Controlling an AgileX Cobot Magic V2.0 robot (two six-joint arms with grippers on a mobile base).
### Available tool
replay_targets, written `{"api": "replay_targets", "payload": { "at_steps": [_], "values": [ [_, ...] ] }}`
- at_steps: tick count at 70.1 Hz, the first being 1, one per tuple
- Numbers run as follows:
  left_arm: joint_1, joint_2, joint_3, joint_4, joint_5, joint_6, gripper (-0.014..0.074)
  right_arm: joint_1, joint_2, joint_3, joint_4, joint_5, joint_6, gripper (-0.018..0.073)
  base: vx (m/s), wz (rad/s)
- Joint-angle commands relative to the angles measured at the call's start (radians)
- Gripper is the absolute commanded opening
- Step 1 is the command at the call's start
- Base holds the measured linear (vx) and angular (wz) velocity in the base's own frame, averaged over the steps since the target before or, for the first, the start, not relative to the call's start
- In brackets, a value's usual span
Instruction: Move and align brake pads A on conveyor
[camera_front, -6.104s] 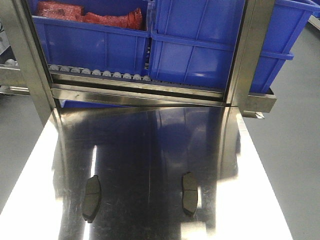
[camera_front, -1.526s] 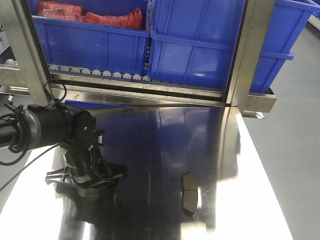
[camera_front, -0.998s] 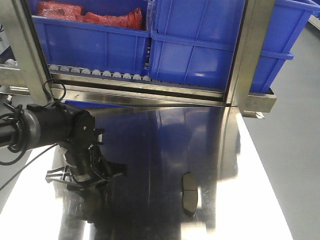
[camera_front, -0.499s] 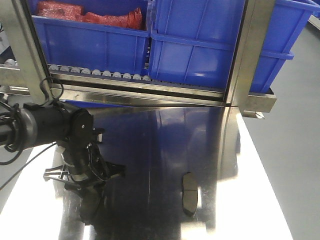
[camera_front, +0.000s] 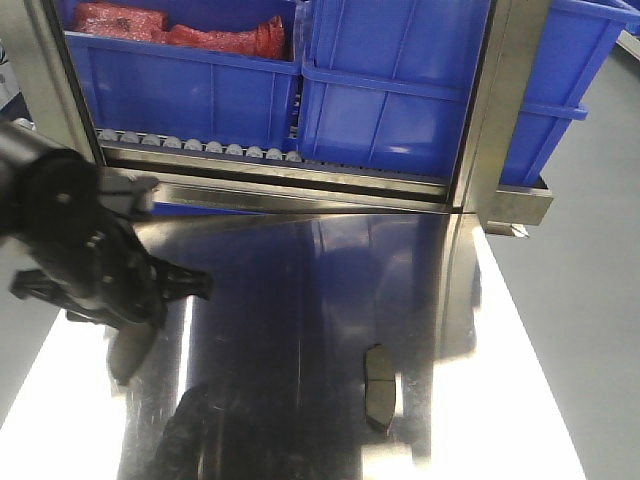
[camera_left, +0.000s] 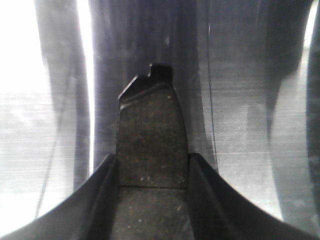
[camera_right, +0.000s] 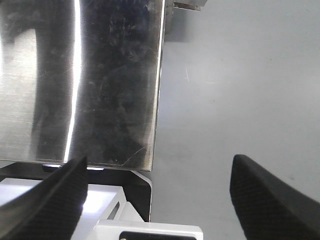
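Two brake pads A show. One dark oblong pad (camera_front: 378, 387) lies flat on the shiny steel tabletop (camera_front: 300, 300), right of centre. My left gripper (camera_front: 125, 322) is shut on the other pad (camera_front: 131, 352), which hangs over the table at the left, blurred. In the left wrist view that pad (camera_left: 150, 115) sits between the two fingers of the left gripper (camera_left: 152, 160), its notched end pointing away. My right gripper (camera_right: 159, 165) is open and holds nothing, over the table's corner and the grey floor. The conveyor is out of view.
Blue bins (camera_front: 400, 90) stand on a rack behind the table, one holding red bagged parts (camera_front: 180, 30). A row of small grey rollers (camera_front: 200, 146) runs under them. Steel posts (camera_front: 505, 100) frame the rack. Grey floor (camera_front: 590, 330) lies beyond the table's right edge.
My left arm has risen and swung toward the upper left, lifting the left pad off the steel tabletop. The right pad has not moved.
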Motion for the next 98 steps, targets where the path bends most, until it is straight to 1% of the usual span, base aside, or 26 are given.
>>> {"api": "replay_targets", "payload": {
  "at_steps": [1,16,21,34,50,61,70,84,92,98],
  "values": [
    [0.001,-0.132,-0.008,0.06,0.0,-0.018,-0.0007,-0.004,0.011,-0.026,-0.005,0.017,-0.008,0.0565,0.0,0.0],
    [0.005,-0.36,0.095,0.15,0.025,-0.022,-0.0007,-0.004,0.011,-0.026,-0.005,0.017,-0.008,0.0565,0.0,0.0],
    [0.012,-0.439,0.139,0.169,0.03,-0.022,-0.0007,-0.004,0.011,-0.026,-0.005,0.017,-0.008,0.0565,0.0,0.0],
    [0.084,-0.647,0.263,0.167,0.026,-0.022,-0.0006,-0.004,0.011,-0.026,-0.005,0.017,-0.008,0.0565,0.0,0.0],
    [0.154,-0.926,0.411,0.168,0.02,-0.005,-0.0007,-0.004,0.011,-0.026,-0.005,0.017,-0.008,0.0565,0.0,0.0],
    [0.165,-1.097,0.499,0.154,0.019,0.033,-0.0007,-0.004,0.011,-0.026,-0.005,0.017,-0.008,0.0565,0.0,0.0],
    [0.165,-1.222,0.556,0.138,0.02,0.044,-0.0007,-0.004,0.011,-0.026,-0.005,0.017,-0.008,0.0565,0.0,0.0],
    [0.165,-1.343,0.605,0.14,0.029,0.057,-0.0007,-0.004,0.011,-0.026,-0.005,0.017,-0.008,0.0565,0.0,0.0],
    [0.165,-1.354,0.608,0.14,0.035,0.077,-0.0006,-0.004,0.011,-0.026,-0.005,0.017,-0.008,0.0565,0.0,0.0],
    [0.165,-1.354,0.608,0.14,0.017,0.088,-0.0006,-0.004,0.011,-0.026,-0.005,0.017,-0.008,0.0565,0.0,0.0]
  ]
}}
